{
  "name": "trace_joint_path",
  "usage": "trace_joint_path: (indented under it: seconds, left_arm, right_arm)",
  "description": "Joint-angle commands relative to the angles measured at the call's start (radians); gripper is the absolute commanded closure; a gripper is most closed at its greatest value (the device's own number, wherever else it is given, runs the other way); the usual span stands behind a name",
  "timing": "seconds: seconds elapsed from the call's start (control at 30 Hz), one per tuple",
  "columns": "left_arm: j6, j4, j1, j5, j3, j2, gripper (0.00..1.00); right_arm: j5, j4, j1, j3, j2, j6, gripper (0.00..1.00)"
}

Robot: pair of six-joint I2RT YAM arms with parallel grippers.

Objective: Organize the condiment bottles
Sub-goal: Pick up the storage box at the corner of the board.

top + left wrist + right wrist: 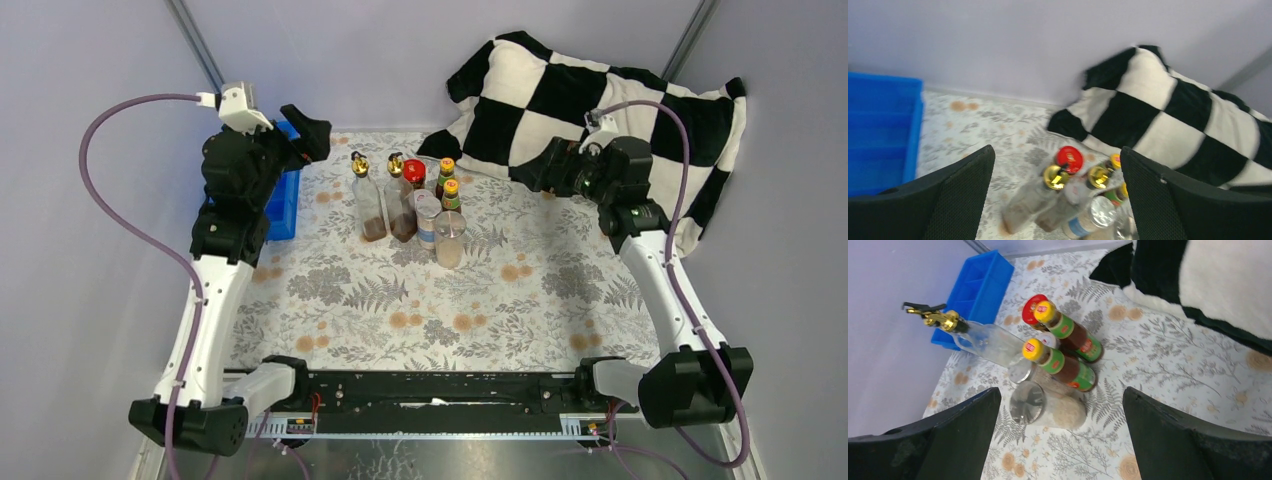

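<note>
With the silver-lidded shaker (pixel 449 238) nearest in the tight cluster of condiment bottles (pixel 405 205) toward the table's far centre, and the left gripper (pixel 306 138) and right gripper (pixel 522 175) hovering wide open and empty on either side, an arm should probably take an outer bottle first, closing squarely to spare its neighbours.

Sauce bottles (pixel 1068 370) labelled, print too small to read

Condiment bottles (pixel 403 212), gold-spouted, yellow-capped, red- and silver-lidded, stand upright, tightly clustered on the floral cloth (pixel 520 300)
</note>
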Motion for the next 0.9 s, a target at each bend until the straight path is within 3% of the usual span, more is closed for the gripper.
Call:
trace_joint_path:
  seconds: [0.0, 0.13, 0.2, 0.3, 0.37, 0.47, 0.87]
  left_arm:
    - [-0.024, -0.156, 0.035, -0.259, 0.043, 0.074, 0.01]
    - [-0.090, -0.290, 0.092, -0.339, 0.111, 0.196, 0.01]
    - [-0.113, -0.373, 0.102, -0.404, 0.155, 0.271, 0.01]
    - [-0.104, -0.344, 0.103, -0.457, 0.094, 0.302, 0.01]
    - [-0.082, -0.258, 0.113, -0.412, 0.021, 0.289, 0.01]
    - [-0.082, -0.186, 0.205, -0.193, -0.016, 0.322, 0.01]
    - [-0.069, -0.207, 0.242, -0.298, 0.024, 0.555, 0.01]
  right_arm:
    - [-0.046, -0.091, 0.063, 0.122, 0.035, -0.011, 0.00]
    - [0.142, -0.251, 0.225, 0.226, 0.058, -0.133, 0.00]
    - [0.141, -0.268, 0.251, 0.239, 0.061, -0.151, 0.00]
    - [0.093, -0.230, 0.257, 0.210, 0.052, -0.157, 0.00]
    - [0.082, -0.206, 0.256, 0.180, 0.057, -0.164, 0.00]
    - [0.125, -0.190, 0.256, 0.146, 0.070, -0.164, 0.00]
    - [0.113, -0.126, 0.255, 0.094, 0.156, -0.144, 0.01]
